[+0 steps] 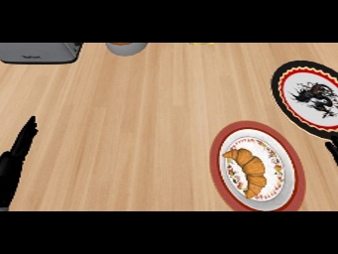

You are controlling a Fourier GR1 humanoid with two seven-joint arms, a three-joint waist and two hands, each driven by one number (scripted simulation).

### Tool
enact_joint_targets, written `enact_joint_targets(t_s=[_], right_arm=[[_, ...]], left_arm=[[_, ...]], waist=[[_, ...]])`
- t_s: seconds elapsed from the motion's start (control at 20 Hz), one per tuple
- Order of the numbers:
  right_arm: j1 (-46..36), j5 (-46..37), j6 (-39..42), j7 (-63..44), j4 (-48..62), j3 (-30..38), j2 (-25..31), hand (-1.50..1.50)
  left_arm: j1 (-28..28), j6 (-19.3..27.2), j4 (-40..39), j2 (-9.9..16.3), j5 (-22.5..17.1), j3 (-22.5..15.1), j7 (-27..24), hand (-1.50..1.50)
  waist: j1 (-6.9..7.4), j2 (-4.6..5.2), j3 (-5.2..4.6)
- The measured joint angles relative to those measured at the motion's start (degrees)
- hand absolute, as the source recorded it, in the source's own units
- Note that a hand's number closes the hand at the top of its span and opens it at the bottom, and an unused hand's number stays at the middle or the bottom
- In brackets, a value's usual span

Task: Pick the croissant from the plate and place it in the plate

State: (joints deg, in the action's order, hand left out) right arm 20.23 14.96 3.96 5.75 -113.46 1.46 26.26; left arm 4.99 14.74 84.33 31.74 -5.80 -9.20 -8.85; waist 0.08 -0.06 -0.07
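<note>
**A Kitchen, Set for Breakfast**

The place was a kitchen, and the worktop (142,124) said so first: pale wood planks with a visible grain ran across the whole view. At its far left edge stood a grey metal appliance (36,51), boxy like a toaster, though only its lower part showed. Beside it sat a round grey vessel (126,48), cut off by the upper edge. Tableware completed the picture: a red-rimmed plate (223,163) carried a croissant (249,168), and a black-rimmed plate (281,94) with a dark painted figure lay near it, further back at the right.
</note>
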Motion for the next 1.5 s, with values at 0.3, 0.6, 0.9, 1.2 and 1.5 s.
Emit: enact_joint_targets(t_s=[0.3,0.6,0.9,1.2,1.5], right_arm=[[-6.02,-3.22,2.02,-12.61,0.90,-0.45,6.40,-1.50],[-13.58,-6.40,6.55,-20.52,6.34,-4.57,8.72,-1.50],[-18.15,-12.65,11.49,-20.92,13.94,-9.42,8.68,-1.50],[-22.71,-18.42,16.29,-19.49,21.19,-12.00,7.23,-1.50],[-25.28,-23.21,19.84,-16.53,27.09,-12.11,3.78,-1.50]], left_arm=[[-0.03,-0.94,0.60,0.19,0.48,1.12,0.64,0.00],[-0.54,-1.28,-0.74,-1.54,1.86,1.46,0.05,0.00],[-0.36,-2.52,-0.05,-2.06,2.35,2.68,0.57,0.00],[-0.62,-3.57,-1.22,-3.68,4.14,3.83,0.24,0.00],[-1.23,-5.02,-1.54,-5.75,6.44,5.83,0.65,0.00]], waist=[[0.46,0.11,0.01],[0.58,0.17,0.04],[0.59,0.15,0.07],[0.34,0.12,0.08],[0.17,0.08,0.08]])
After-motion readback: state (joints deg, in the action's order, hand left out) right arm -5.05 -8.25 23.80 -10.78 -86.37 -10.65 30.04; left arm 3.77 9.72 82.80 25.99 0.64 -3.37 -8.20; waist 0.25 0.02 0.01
